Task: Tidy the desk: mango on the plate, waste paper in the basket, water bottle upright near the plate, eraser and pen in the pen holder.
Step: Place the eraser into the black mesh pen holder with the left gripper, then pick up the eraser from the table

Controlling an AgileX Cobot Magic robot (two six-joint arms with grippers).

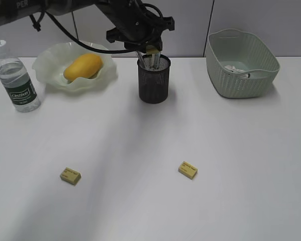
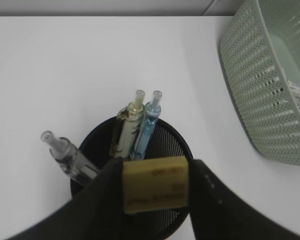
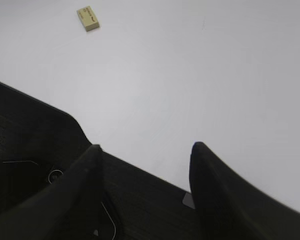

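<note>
the exterior view takes in the whole desk [image 1: 150, 201]: the mango [image 1: 83, 67] lies in the plate [image 1: 50, 60], the water bottle [image 1: 16, 80] stands upright just left of the plate, and white waste paper [image 1: 236, 69] sits inside the basket [image 1: 243, 75]. two more yellow erasers rest on the desk, one toward the left [image 1: 70, 175] and one near the middle [image 1: 188, 169], well apart. only the left wrist view shows the grip clearly: the left gripper [image 2: 155, 192] is clamped on a yellow eraser [image 2: 155, 190], held right over the mouth of the pen holder [image 2: 177, 145], where three pens [image 2: 140, 125] stand leaning. the right wrist view shows the right gripper [image 3: 145, 165] with its fingers apart and nothing between them, high over bare desk, one eraser [image 3: 88, 18] lying far off from it.
</note>
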